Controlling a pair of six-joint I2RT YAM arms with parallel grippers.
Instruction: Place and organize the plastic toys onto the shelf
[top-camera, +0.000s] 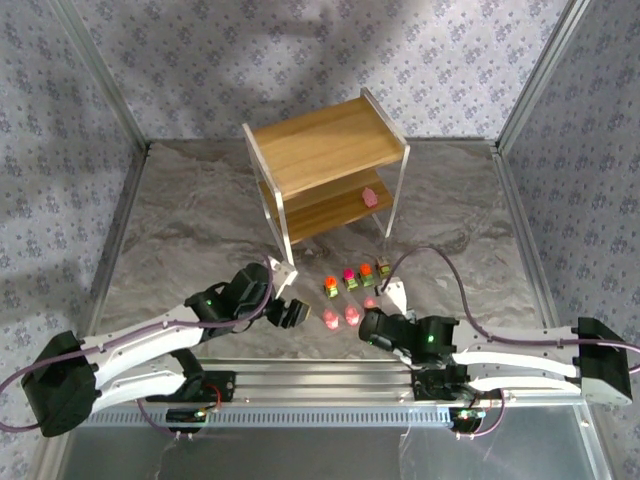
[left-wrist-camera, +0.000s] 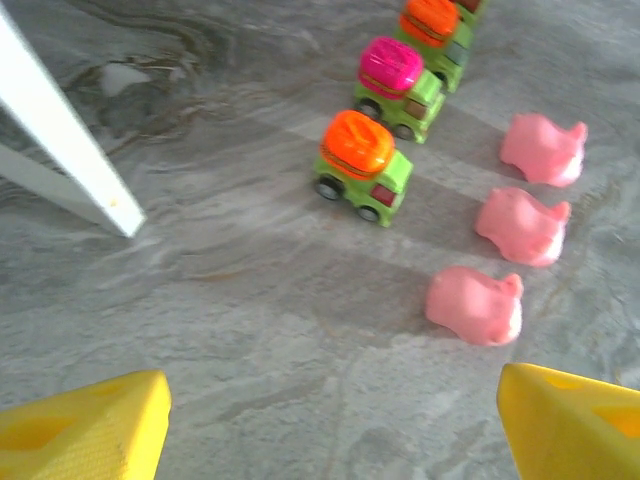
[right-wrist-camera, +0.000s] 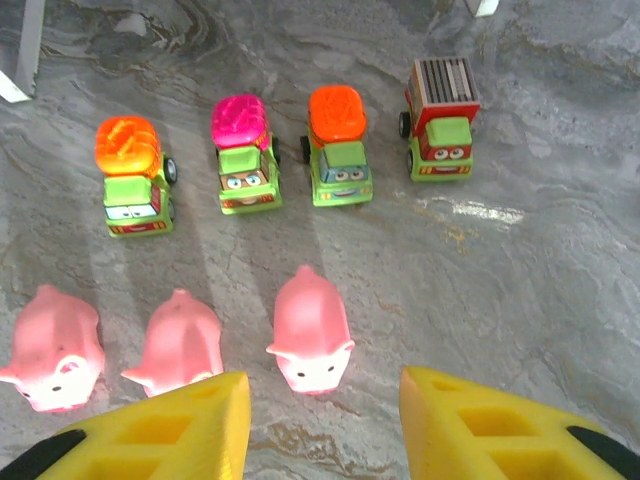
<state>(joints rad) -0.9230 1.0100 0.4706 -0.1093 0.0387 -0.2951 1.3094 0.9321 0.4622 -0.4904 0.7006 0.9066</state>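
Four yellow-green trucks stand in a row on the table: orange-topped (right-wrist-camera: 133, 175), magenta-topped (right-wrist-camera: 243, 155), orange-topped (right-wrist-camera: 338, 145) and brown-topped (right-wrist-camera: 442, 120). Three pink pigs (right-wrist-camera: 310, 325) lie in a row in front of them. A further pink toy (top-camera: 371, 196) sits on the lower tier of the wooden shelf (top-camera: 325, 145). My right gripper (right-wrist-camera: 325, 420) is open just short of the rightmost pig, with nothing between its fingers. My left gripper (left-wrist-camera: 335, 430) is open over bare table, left of the nearest pig (left-wrist-camera: 475, 305) and the nearest truck (left-wrist-camera: 363, 167).
A white shelf leg (left-wrist-camera: 70, 150) stands to the left of the trucks in the left wrist view. Patterned walls and metal posts (top-camera: 120, 110) enclose the grey table. Both arms lie low at the near edge, either side of the toys.
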